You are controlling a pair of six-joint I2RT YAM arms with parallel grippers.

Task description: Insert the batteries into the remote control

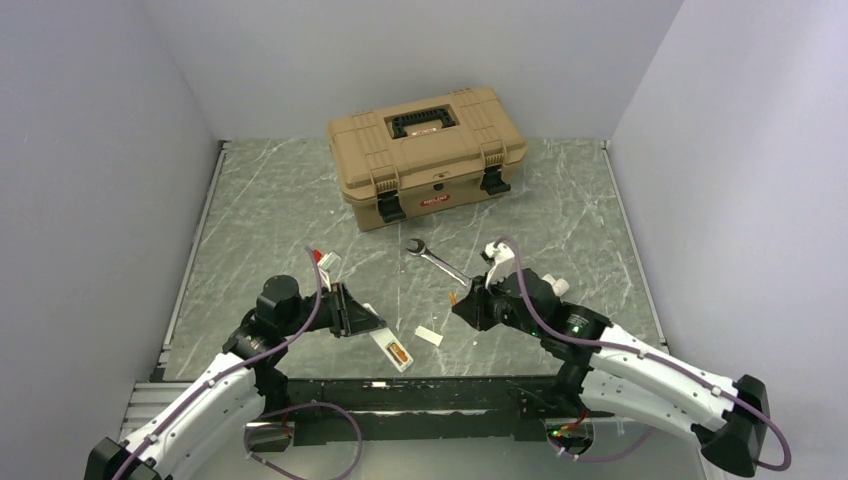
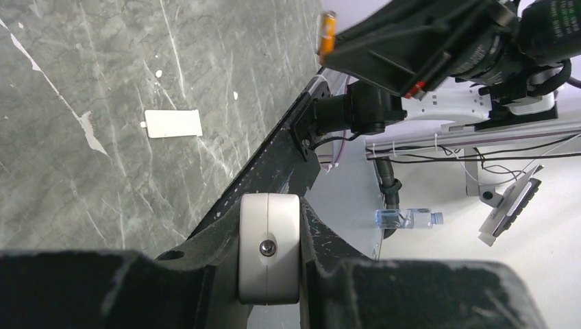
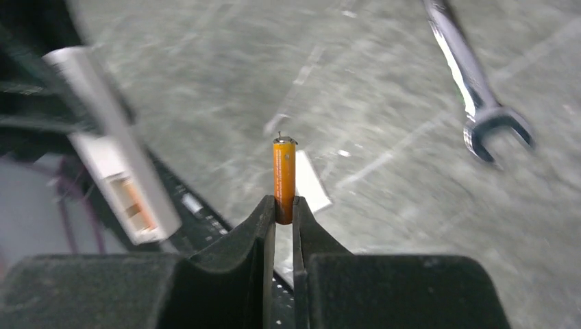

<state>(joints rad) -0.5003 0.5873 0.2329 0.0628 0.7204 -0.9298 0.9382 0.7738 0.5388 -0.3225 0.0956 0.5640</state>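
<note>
1. Top external view, far left: the left gripper (image 1: 362,318) is closed tight across one end of the remote control (image 1: 394,349). The slim white bar juts toward the near edge of the table (image 1: 280,200) with its orange-brown recess facing up. I cannot tell whether its free end touches the table.
2. The remote looks like light, stiff, smooth plastic. A hold across its narrow sides near one end, as here, leaves the recess clear. A hard push on the far end would probably lever it in the jaws.
3. Just right of the remote, a small white cover (image 1: 429,336) lies flat on the table, apart from both grippers.
4. Further right, the right gripper (image 1: 462,303) has its jaws nearly together, pinching an orange battery (image 1: 455,298) by its lower end. Most of the cell stands out beyond the tips. The battery is small, hard and round, so it may pivot or slip in such a narrow pinch. I judge it needs gentle seating rather than force.
5. Beyond it lie the steel wrench (image 1: 437,258) and, at the back, the tan toolbox (image 1: 428,155), with the right gripper near the wrench's handle end.
6. The left wrist view alone shows the remote end-on, wedged squarely between that gripper's fingers. The right wrist view alone shows how little of the battery is gripped, and it shows the recess turned toward the battery, though blurred. In the top external view the battery is a mere speck, but only that view shows the whole layout.
</note>
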